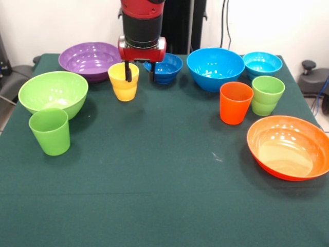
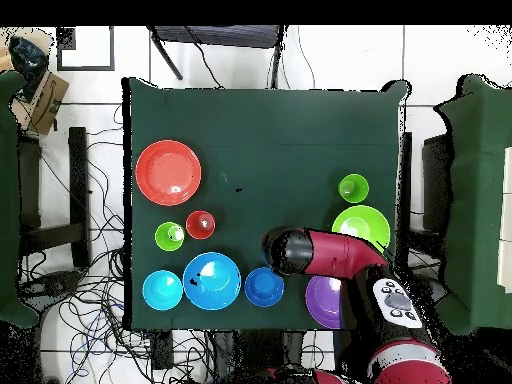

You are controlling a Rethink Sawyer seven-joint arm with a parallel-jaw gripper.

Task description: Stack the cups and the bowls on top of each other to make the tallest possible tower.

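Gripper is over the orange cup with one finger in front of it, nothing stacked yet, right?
Not quite: the gripper is at the yellow cup, not the orange cup, which stands apart by the light green cup. The front view shows it. Nothing is stacked.

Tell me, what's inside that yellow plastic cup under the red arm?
One black finger of the tool hangs in front of the yellow plastic cup; the other hangs outside its rim. The cup's bottom is hidden by its wall.
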